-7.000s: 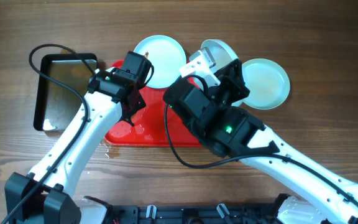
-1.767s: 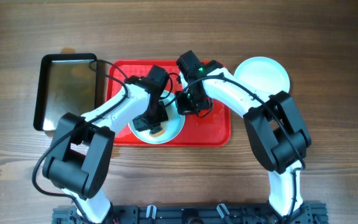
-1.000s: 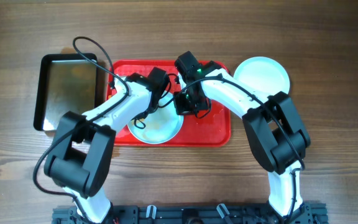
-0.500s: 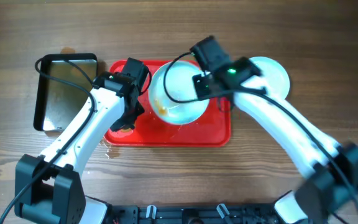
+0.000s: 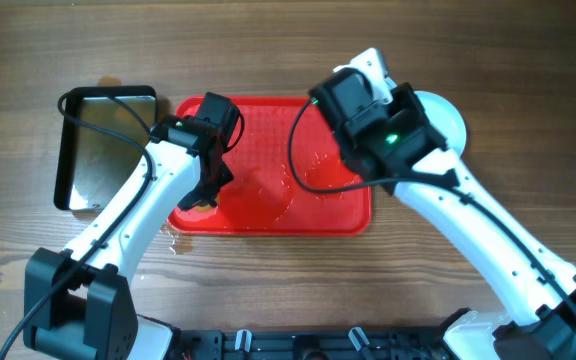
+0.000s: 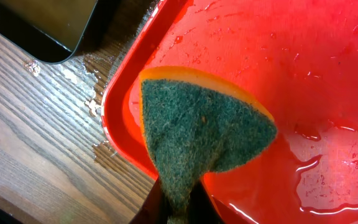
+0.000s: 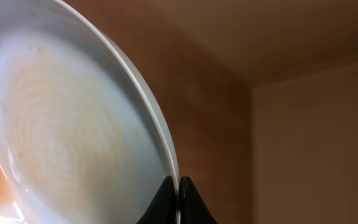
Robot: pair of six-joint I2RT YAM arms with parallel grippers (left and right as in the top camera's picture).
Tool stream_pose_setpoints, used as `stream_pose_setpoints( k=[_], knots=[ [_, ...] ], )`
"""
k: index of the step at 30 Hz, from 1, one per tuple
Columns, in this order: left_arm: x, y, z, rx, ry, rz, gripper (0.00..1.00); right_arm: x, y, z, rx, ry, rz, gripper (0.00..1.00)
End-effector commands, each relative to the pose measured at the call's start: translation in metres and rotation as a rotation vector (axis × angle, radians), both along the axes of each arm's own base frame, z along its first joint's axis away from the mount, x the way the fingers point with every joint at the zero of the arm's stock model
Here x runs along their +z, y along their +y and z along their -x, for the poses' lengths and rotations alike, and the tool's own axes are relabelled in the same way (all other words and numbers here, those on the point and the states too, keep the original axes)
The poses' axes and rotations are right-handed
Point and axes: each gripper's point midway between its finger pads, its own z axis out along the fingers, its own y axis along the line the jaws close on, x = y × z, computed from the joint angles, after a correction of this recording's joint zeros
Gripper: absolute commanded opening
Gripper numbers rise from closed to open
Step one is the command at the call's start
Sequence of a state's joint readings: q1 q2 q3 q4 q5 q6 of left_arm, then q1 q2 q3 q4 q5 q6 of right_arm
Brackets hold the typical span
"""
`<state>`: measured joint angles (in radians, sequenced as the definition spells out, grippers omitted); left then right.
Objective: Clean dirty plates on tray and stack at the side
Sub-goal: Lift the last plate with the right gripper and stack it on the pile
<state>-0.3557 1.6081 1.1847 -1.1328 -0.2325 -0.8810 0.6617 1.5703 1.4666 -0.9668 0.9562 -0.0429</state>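
Wooden counter [image 5: 288, 40]: we count 1 red tray [image 5: 333, 205], 1 dark pan [image 5: 103, 150], 1 sponge [image 6: 204, 130] clamped by the left claw [image 6: 179, 205], 2 plates [image 5: 453, 115], 1 plate [image 7: 61, 137] pinched in the right claw [image 7: 179, 186].

Brown wood-grain table [image 5: 528, 120], grain running left to right. Red rectangular tray [image 5: 268, 215] lying flat near table centre, long sides parallel to near edge, surface wet. Dark shiny metal pan [image 5: 98, 140] left of tray, close beside it, narrow strip of wet wood between. White plate [image 5: 452, 118] on wood right of tray, mostly hidden from above. Small water puddle [image 5: 171, 238] on wood at tray's near-left corner.
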Motion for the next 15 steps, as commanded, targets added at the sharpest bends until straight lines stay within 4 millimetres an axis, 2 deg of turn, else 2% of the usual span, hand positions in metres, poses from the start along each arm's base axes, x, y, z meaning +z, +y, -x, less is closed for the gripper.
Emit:
stream_pose_setpoints(
  k=[1, 3, 8, 12, 15],
  knots=[
    [0.004, 0.000, -0.004, -0.003, -0.014, 0.013, 0.04, 0.044, 0.005, 0.004, 0.016, -0.117, 0.254, 0.04],
    [0.004, 0.000, -0.004, -0.003, -0.014, 0.013, 0.04, 0.060, 0.025, 0.006, 0.065, -0.153, 0.337, 0.04],
    [0.004, 0.000, -0.004, -0.003, -0.014, 0.013, 0.04, 0.085, 0.049, 0.014, 0.089, -0.228, 0.406, 0.04],
    [0.004, 0.000, -0.003, -0.003, -0.014, 0.013, 0.04, 0.079, 0.054, 0.013, 0.079, -0.276, 0.290, 0.04],
    [0.004, 0.000, -0.003, -0.006, -0.013, 0.012, 0.04, 0.051, 0.065, 0.006, 0.142, -0.227, 0.137, 0.04]
  ],
)
